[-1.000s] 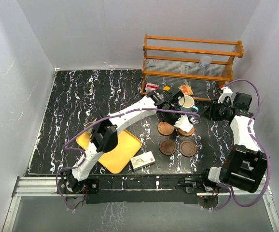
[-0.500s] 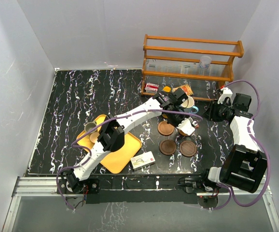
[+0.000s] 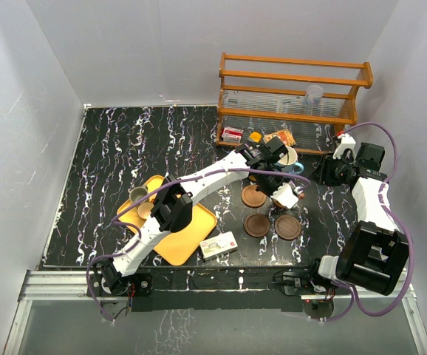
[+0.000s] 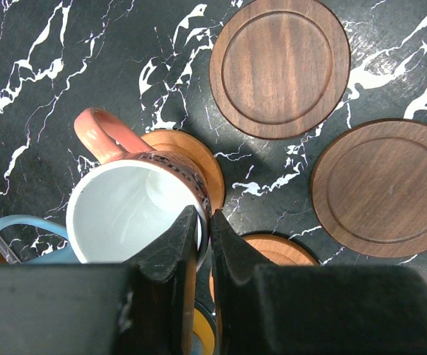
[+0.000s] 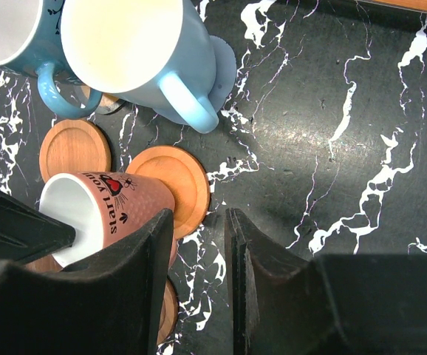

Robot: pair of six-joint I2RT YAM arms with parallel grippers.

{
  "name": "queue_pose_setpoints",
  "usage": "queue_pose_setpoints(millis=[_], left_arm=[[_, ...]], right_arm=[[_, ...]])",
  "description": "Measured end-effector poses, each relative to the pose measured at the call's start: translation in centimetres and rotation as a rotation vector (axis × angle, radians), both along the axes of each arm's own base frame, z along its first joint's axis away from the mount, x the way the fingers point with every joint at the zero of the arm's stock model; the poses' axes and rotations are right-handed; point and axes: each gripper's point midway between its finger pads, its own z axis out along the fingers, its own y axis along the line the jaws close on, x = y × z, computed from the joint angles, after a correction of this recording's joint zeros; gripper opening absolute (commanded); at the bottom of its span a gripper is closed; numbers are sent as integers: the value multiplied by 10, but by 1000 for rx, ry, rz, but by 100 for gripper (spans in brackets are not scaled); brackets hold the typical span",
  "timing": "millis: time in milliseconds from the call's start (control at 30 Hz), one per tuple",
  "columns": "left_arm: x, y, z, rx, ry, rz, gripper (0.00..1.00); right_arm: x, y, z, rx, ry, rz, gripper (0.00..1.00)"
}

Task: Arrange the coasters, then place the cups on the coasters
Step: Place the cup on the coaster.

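Observation:
My left gripper (image 4: 205, 218) is shut on the rim of an orange-brown cup (image 4: 136, 214) with a white inside, one finger inside and one outside. That cup (image 5: 103, 203) leans with its base over an orange-brown coaster (image 5: 169, 185). In the top view the cup (image 3: 284, 194) sits right of one dark brown coaster and behind two more. A light blue cup (image 5: 143, 52) stands on a grey-blue coaster (image 5: 224, 66), and another blue cup (image 5: 10, 33) is beside it. My right gripper (image 5: 199, 218) hangs open just right of the held cup, nothing between its fingers.
A wooden rack (image 3: 295, 89) stands at the back right with small packets (image 3: 232, 134) on its bottom shelf. The yellow tray (image 3: 191, 229) at front left holds a grey-green cup (image 3: 138, 194). A small box (image 3: 219, 245) lies beside the tray.
My left gripper has carried the orange-brown cup a little right and toward the front, over the orange-brown coaster. The right arm has stayed put.

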Motion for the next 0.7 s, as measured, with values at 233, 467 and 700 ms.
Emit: queue_pose_setpoints(millis=[233,467,700], left_arm=[[4,-6,4,-27,-11,10,32],[8,-12,9,-50,-24,20,37],[18,-18,13,-68,-47,71,43]], right_arm=[[0,0,0,1,0,1,32],[0,0,0,-2,-3,6,33],[-5,1,-4,-32,2,50,36]])
